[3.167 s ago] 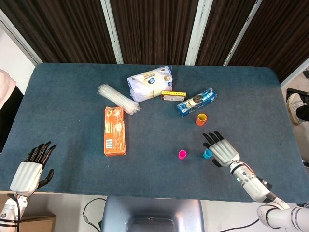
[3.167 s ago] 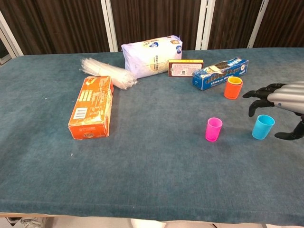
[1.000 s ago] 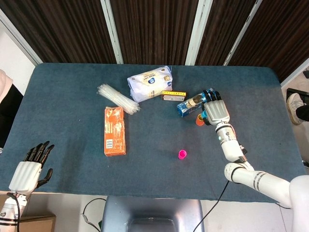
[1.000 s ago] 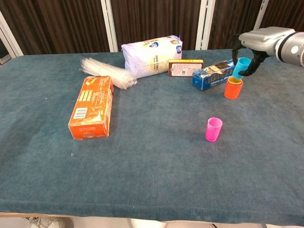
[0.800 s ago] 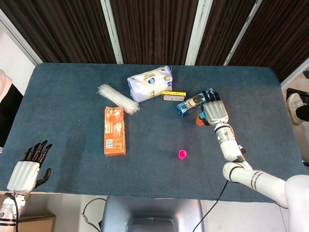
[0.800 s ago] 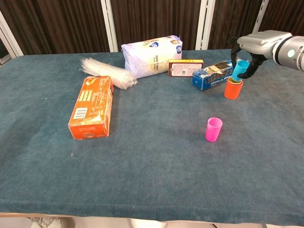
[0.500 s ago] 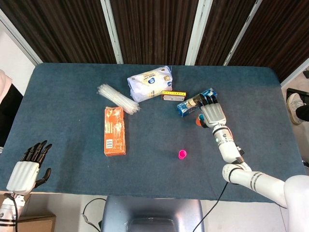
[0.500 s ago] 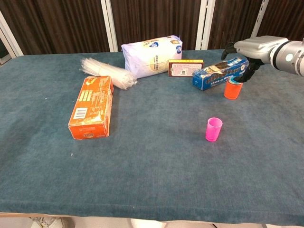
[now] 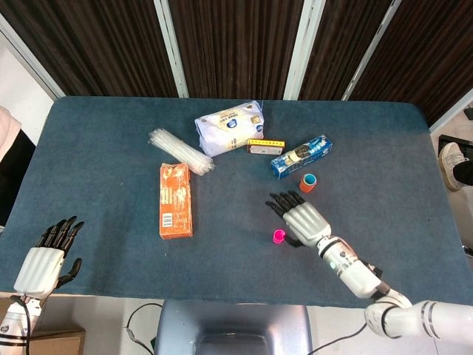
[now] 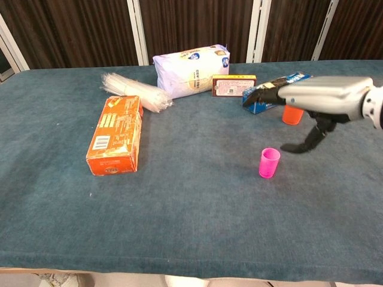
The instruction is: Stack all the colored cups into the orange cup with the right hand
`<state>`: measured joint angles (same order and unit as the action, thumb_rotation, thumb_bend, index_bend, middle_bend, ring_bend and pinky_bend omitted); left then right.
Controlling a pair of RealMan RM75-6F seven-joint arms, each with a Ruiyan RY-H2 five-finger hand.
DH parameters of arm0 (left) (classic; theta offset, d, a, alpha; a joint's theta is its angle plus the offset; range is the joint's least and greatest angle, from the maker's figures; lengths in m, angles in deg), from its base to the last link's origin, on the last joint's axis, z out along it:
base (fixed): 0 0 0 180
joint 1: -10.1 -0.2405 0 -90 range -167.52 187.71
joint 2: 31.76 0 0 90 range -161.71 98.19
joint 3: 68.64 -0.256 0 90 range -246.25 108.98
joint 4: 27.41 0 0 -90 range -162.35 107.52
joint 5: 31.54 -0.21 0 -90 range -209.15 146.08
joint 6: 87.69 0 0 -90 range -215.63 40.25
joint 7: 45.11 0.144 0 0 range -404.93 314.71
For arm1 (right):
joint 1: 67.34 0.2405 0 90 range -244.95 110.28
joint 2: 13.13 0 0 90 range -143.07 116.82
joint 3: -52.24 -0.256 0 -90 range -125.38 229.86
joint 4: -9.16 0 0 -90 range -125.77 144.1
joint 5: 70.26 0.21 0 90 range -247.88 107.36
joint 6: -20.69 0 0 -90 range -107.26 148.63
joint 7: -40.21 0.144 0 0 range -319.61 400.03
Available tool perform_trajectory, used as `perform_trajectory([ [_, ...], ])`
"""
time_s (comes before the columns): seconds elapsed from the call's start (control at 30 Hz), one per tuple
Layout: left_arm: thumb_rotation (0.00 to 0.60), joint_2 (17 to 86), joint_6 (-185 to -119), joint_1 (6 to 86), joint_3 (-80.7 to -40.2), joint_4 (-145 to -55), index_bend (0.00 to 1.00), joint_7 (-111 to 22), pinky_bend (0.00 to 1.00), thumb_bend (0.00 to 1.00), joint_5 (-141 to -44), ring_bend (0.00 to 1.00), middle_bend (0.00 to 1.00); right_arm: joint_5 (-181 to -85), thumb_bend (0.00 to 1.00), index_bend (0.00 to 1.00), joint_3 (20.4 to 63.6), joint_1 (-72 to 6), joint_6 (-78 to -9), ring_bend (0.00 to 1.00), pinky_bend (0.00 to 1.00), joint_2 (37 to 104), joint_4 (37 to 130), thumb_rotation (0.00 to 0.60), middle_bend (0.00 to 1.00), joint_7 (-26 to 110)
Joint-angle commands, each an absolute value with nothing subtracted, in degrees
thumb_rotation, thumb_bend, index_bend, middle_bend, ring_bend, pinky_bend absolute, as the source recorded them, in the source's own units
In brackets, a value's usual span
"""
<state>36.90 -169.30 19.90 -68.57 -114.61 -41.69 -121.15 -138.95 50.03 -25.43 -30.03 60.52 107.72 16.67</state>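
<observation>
A fuzzy blue-felt table (image 9: 111,185) stands before dark slatted panels. Beside the small pink plastic cup (image 9: 278,236), the empty right hand (image 9: 301,218) hovers, fingers spread; the orange cup (image 9: 307,182) sits beyond.

A blue-covered surface (image 9: 103,148) carries an orange box (image 9: 176,200), a bundle of clear straws (image 9: 179,151), a white bag (image 9: 230,126), a small box (image 9: 265,146), a blue packet (image 9: 299,156), an orange cup (image 9: 308,182) and a pink cup (image 9: 278,237).

I see a lab-like test room: blue felt-covered table (image 9: 111,148), dark wood-slat wall panels (image 9: 229,44), loose floor cables (image 9: 137,319).
</observation>
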Motion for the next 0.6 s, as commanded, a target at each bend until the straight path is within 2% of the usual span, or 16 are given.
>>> perform_trajectory([
  [0.03,0.600,36.78,-169.76,19.75,-68.60,-114.68,0.00,-41.92,0.13,0.45,-121.42,0.00,0.00,-140.86,0.46,0.19,52.17,-26.66,-29.83,0.00,0.00,60.29,108.66,0.600,0.00,16.06],
  [0.2,0.600,36.25,-170.73,19.31,-68.53,-114.67,0.00,-42.94,0.13,0.45,-121.55,0.00,0.00,-138.45,0.46,0.21,51.87,-26.24,-29.12,0.00,0.00,62.12,106.47,0.600,0.00,14.30],
  [0.5,0.600,35.95,-171.01,19.19,-68.63,-114.77,0.00,-43.44,0.13,0.45,-121.91,0.00,0.00,-134.09,0.46,0.41,50.81,-24.76,-27.81,0.00,0.00,66.63,101.32,0.600,0.00,11.15],
  [0.6,0.600,35.93,-170.82,19.22,-68.58,-114.68,0.00,-43.50,0.13,0.45,-121.72,0.00,0.00,-133.58,0.46,0.43,50.49,-24.41,-27.73,0.00,0.00,67.52,100.46,0.600,0.00,11.03],
])
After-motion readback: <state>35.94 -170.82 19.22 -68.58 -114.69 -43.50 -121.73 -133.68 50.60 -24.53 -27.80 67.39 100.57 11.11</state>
